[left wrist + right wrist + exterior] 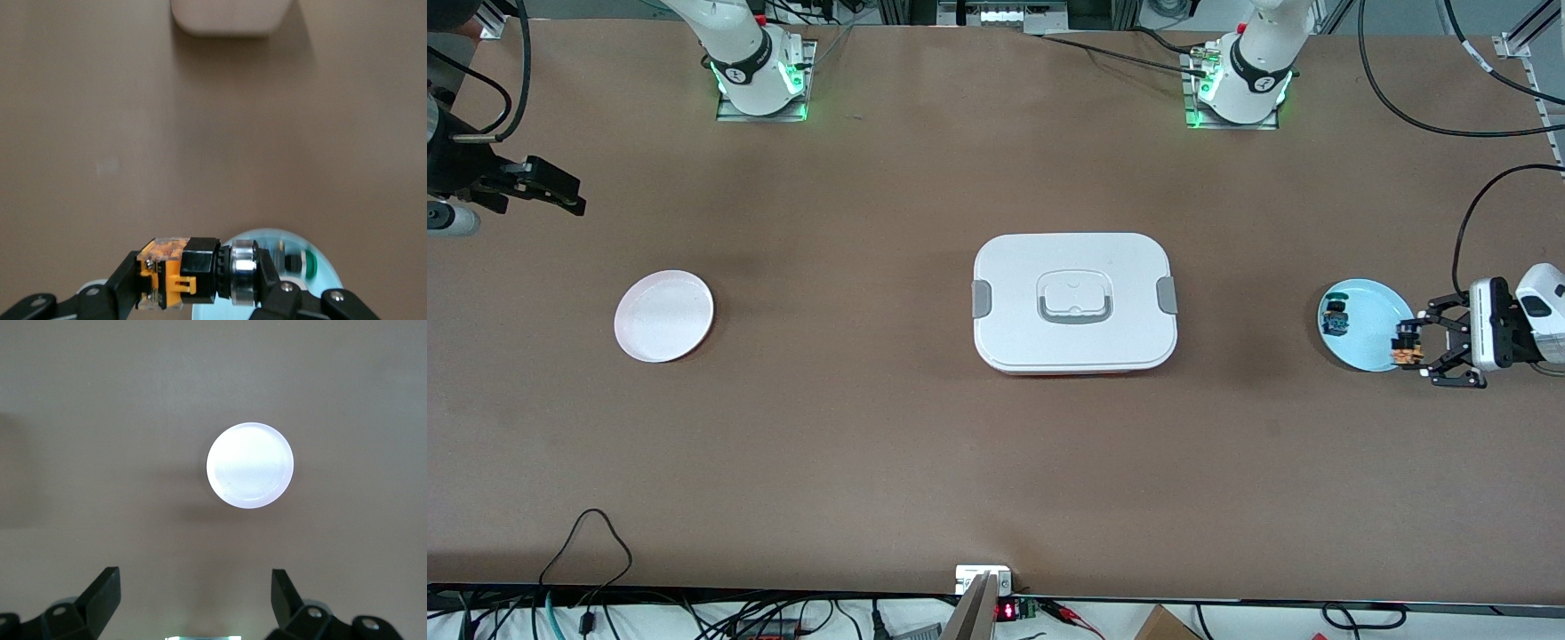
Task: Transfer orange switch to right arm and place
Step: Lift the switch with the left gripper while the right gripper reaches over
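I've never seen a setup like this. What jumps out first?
A big white lidded box sits mid-table. Toward the left arm's end, the left gripper is shut on an orange switch over a blue plate's edge, where another switch lies. The right gripper waits open, a white plate nearby.

Brown table (889, 462), white plate (663, 316), white lidded box (1074, 302), light-blue plate (1365, 322)
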You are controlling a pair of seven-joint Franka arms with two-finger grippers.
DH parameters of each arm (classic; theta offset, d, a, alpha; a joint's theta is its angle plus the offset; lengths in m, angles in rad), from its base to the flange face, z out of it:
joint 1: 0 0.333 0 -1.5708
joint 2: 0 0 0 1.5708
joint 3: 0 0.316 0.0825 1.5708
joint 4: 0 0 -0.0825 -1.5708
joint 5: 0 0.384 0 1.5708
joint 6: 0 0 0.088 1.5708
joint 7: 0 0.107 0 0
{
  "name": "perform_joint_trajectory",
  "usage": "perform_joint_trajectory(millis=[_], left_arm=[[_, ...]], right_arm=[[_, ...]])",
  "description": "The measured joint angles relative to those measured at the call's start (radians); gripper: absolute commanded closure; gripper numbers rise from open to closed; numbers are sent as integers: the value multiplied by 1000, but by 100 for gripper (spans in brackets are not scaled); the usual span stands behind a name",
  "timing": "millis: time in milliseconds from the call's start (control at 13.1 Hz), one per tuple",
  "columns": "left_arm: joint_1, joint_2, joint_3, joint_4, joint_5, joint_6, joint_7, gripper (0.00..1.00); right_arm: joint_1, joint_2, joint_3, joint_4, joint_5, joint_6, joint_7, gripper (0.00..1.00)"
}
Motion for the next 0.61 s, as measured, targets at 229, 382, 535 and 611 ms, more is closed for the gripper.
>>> perform_joint_trajectory(millis=[229,382,535,611], left_arm=[[-52,1,-44,30,-240,-100,-141,91],[-115,2,-67,31,-456,-158,-173,91],[-198,3,-93,32,-663,-199,-218,90],[-251,5,-99,31,-763,-202,-256,89]], right_arm=[[1,-3,2,0,129,-25,0,0],[0,-2,1,0,263,-43,0,0],[-3,8,-3,-1,375,-52,0,0],[-2,16,-2,-1,424,-52,-1,0]])
